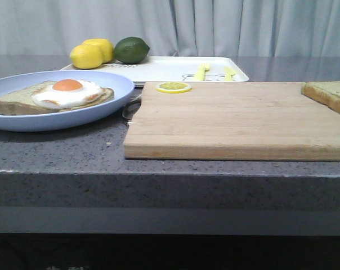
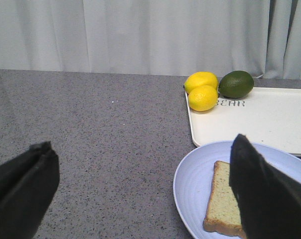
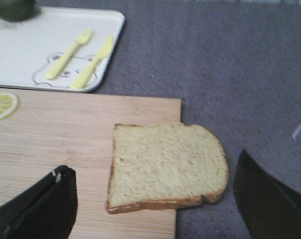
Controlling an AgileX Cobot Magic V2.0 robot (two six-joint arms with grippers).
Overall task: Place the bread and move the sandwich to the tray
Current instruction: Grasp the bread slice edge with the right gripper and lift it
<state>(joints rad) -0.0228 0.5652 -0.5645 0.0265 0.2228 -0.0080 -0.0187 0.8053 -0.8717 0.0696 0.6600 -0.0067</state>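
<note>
While right claw gapes, bread lies beyond fingers.

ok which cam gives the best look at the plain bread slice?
Right wrist view: the bread shows whole, overhanging the cutting board's edge. Front view catches only its corner at the frame edge. Left wrist view shows only the sandwich's slice, not this one.
</note>
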